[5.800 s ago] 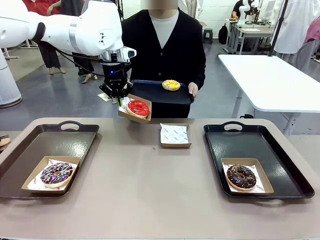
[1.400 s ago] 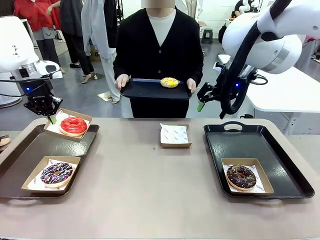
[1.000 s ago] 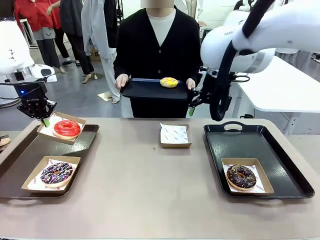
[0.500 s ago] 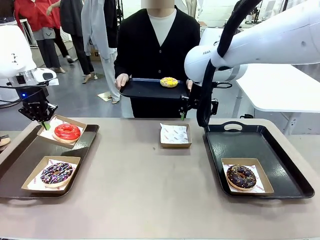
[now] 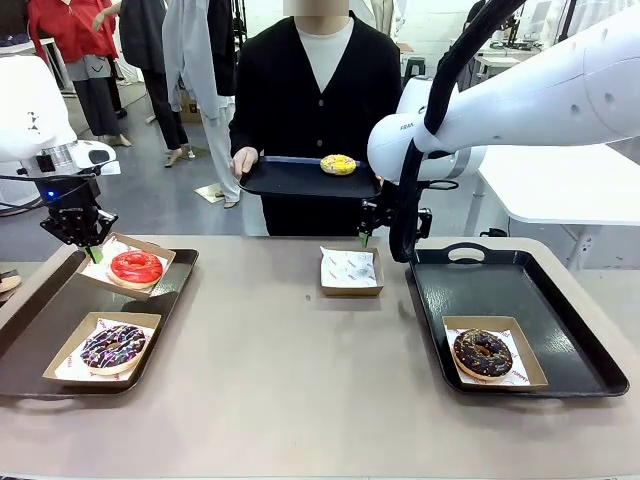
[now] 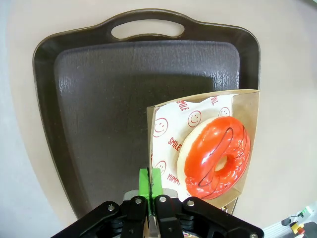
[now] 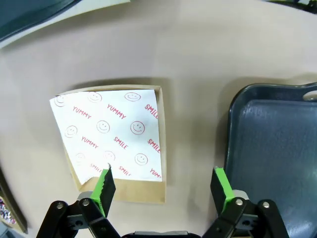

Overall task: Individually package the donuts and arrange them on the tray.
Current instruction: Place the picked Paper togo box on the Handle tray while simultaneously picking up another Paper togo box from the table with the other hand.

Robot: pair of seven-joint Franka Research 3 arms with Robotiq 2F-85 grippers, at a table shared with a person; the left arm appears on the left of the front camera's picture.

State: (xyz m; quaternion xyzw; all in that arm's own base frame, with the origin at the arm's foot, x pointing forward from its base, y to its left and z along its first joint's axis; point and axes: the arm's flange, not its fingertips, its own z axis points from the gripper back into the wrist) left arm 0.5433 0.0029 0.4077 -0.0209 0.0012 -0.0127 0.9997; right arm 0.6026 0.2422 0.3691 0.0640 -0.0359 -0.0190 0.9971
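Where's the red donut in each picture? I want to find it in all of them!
Front view: the red donut is at the left, in a paper-lined box at the far end of the left tray.
Left wrist view: lower right, in that box, which the left pincer pinches.
Right wrist view: this camera faces the empty box mid-table instead.
Shared landmark: that tray.

The red-glazed donut [image 5: 137, 266] sits in a paper-lined card box [image 5: 160, 258], slightly tilted, over the far end of the left tray [image 5: 60, 300]. The sprinkled donut [image 5: 111, 346] lies boxed at that tray's near end. The dark chocolate donut [image 5: 483, 353] lies boxed, near on the right tray [image 5: 570, 330]. The yellow-glazed donut [image 5: 338, 164] lies bare on a far, hand-held tray [image 5: 285, 180].
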